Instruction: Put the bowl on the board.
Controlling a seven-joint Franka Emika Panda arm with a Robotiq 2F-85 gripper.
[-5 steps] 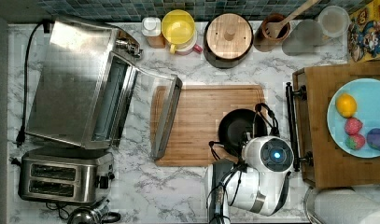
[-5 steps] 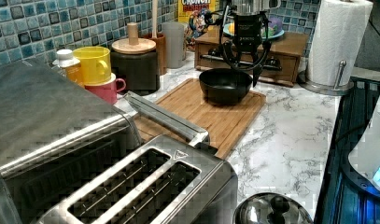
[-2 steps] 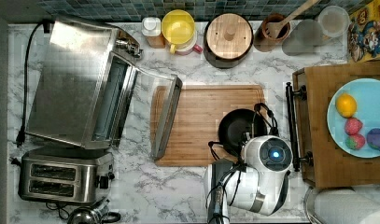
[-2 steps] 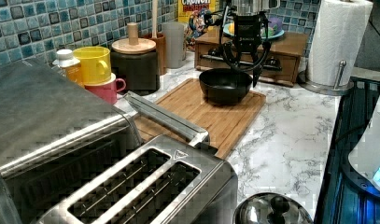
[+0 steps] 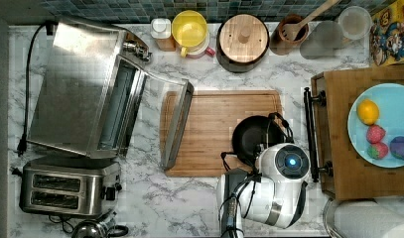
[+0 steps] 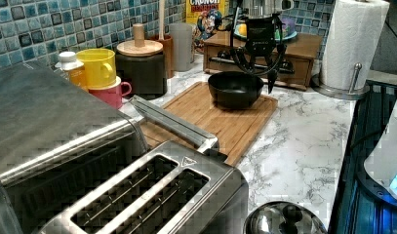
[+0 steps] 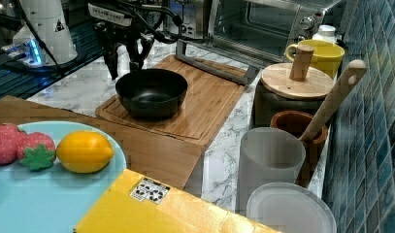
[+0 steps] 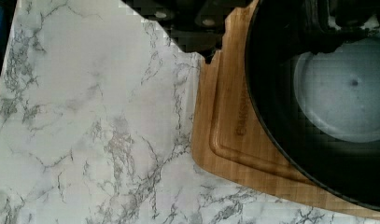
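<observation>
The black bowl (image 5: 251, 136) stands upright on the bamboo board (image 5: 209, 129), near the corner at the top view's lower right. In the left view the bowl (image 6: 235, 87) rests on the board (image 6: 220, 122) with my gripper (image 6: 258, 73) just above its right rim. In the right view my gripper (image 7: 123, 65) hangs open over the left rim of the bowl (image 7: 151, 92), which sits on the board (image 7: 209, 102). The wrist view shows the bowl (image 8: 346, 93) on the board (image 8: 225, 140), with both fingers above the rim and neither pressing on it.
The toaster oven's open door (image 5: 174, 124) lies over the board's left edge in the top view. A wooden tray with black handles (image 5: 333, 163) carries a blue plate of fruit. A lidded canister (image 5: 242, 37), a yellow cup (image 5: 189, 27) and a toaster (image 5: 65, 186) stand around.
</observation>
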